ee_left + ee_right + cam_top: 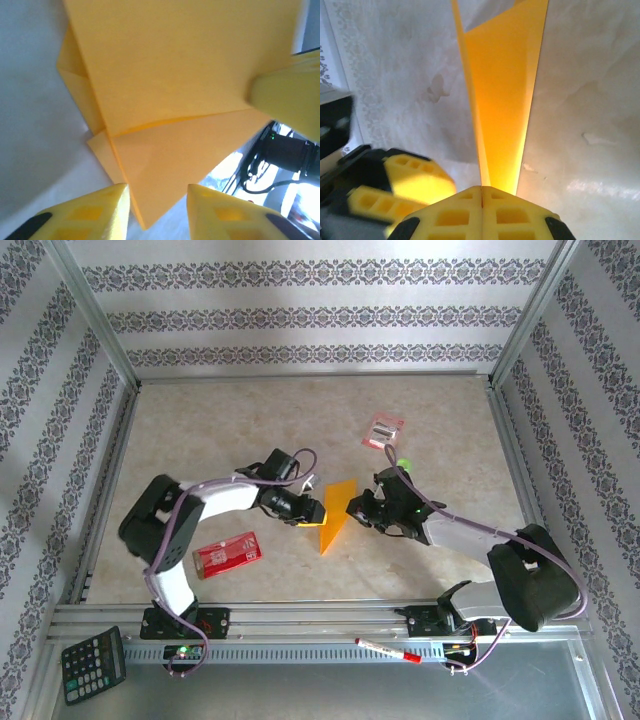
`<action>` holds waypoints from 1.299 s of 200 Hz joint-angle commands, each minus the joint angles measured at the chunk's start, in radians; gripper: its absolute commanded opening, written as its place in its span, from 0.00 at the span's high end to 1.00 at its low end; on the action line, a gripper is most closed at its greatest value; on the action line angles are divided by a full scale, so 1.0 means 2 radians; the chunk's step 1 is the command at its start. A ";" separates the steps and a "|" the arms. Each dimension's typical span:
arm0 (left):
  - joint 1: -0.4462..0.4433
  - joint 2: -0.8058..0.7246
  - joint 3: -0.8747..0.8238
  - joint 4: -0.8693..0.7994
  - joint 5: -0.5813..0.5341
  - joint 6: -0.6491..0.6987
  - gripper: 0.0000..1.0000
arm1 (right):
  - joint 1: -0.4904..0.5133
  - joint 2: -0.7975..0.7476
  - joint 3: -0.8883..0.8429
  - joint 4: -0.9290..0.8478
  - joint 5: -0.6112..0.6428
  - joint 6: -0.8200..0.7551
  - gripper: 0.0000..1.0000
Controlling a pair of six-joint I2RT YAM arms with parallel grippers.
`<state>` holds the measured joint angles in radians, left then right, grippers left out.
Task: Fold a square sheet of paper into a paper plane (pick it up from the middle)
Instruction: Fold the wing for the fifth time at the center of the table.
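My right claw (482, 196) is pinching the paper (338, 515). Its jaws are pressing flat together on the folded edge, and the orange sheet is fanning away from them as a narrow V. My left claw (157, 212) is standing partly open. Its jaws are apart, a lower corner of the paper is hanging loose between them, and they are gripping nothing. The paper is sitting between the two claws at the middle of the counter (200, 440), half folded, with its layers overlapping. I cannot tell whether it is touching the counter.

Here is what I am judging could go wrong. With one claw alone gripping, the thin paper could be sagging or swinging, and the loose flaps could be springing open and spoiling the crease. If my left claw is closing off the line, it could be crumpling the corner or pressing in a crooked fold. If both claws are gripping and pulling apart, the sheet could be tearing at the pinch.

From above, the paper is showing as a slim wedge. Its long axis is running from far to near, leaning slightly left at the near end. The narrow tip is pointing toward my bases and the broad end toward the far wall.
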<state>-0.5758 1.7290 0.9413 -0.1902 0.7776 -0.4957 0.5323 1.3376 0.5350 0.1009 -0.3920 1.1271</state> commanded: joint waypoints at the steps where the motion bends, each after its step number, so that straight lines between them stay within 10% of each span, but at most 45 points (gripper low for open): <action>1: -0.038 -0.056 -0.050 0.082 -0.093 -0.003 0.59 | 0.017 -0.007 -0.015 0.000 0.039 0.092 1.00; 98: -0.175 -0.131 -0.101 0.082 -0.364 0.120 0.40 | 0.047 -0.006 -0.007 0.034 0.042 0.188 1.00; 260: -0.191 -0.071 -0.052 0.045 -0.423 0.161 0.74 | 0.050 0.015 -0.013 0.055 0.036 0.198 1.00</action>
<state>-0.9485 1.5829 0.8112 -0.0525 -0.0547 -0.1890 0.6201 1.3579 0.5167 0.1928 -0.3260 1.5169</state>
